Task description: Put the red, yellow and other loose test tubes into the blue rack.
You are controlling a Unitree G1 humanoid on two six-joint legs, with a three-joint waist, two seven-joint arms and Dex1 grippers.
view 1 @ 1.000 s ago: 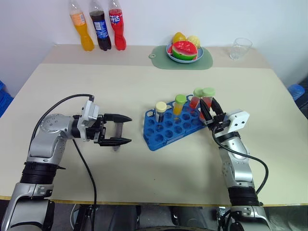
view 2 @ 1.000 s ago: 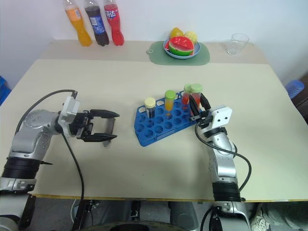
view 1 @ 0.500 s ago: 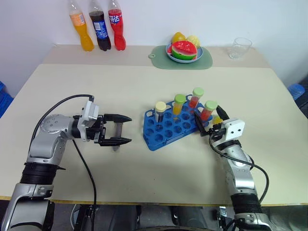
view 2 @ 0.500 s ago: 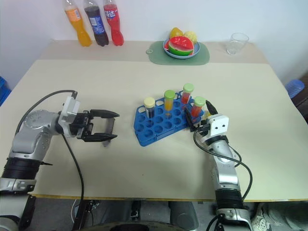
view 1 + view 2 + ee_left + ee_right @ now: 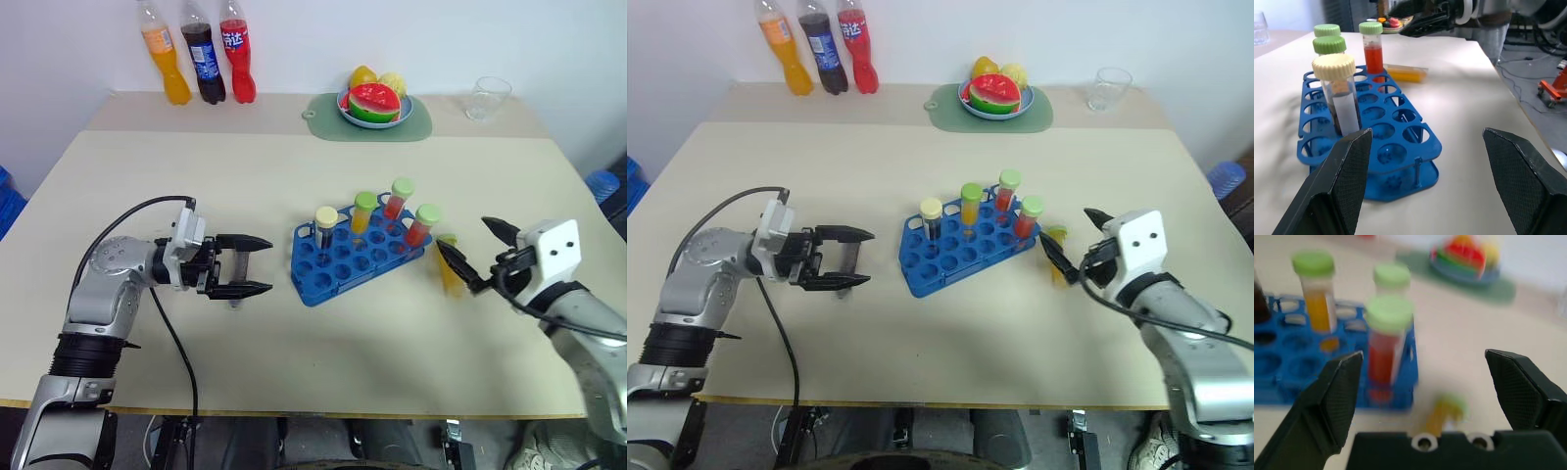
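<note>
The blue rack (image 5: 345, 266) stands mid-table, set at an angle. Four test tubes stand upright in it: a dark one with a cream cap (image 5: 326, 226), a yellow one (image 5: 364, 211) and two red ones (image 5: 399, 197) (image 5: 422, 224) with green caps. Another yellow test tube (image 5: 449, 264) lies loose on the table just right of the rack. My right gripper (image 5: 462, 236) is open, raised just to the right of that loose tube without touching it. My left gripper (image 5: 267, 264) is open and empty, left of the rack and pointing at it.
Three soda bottles (image 5: 200, 54) stand at the back left edge. A plate of fruit (image 5: 376, 102) rests on a green mat at the back centre, with a clear glass (image 5: 489, 98) at the back right.
My right gripper opened and let go of the red tube, leaving it standing in the rack. It then drew back to the right. The left arm stayed still.
</note>
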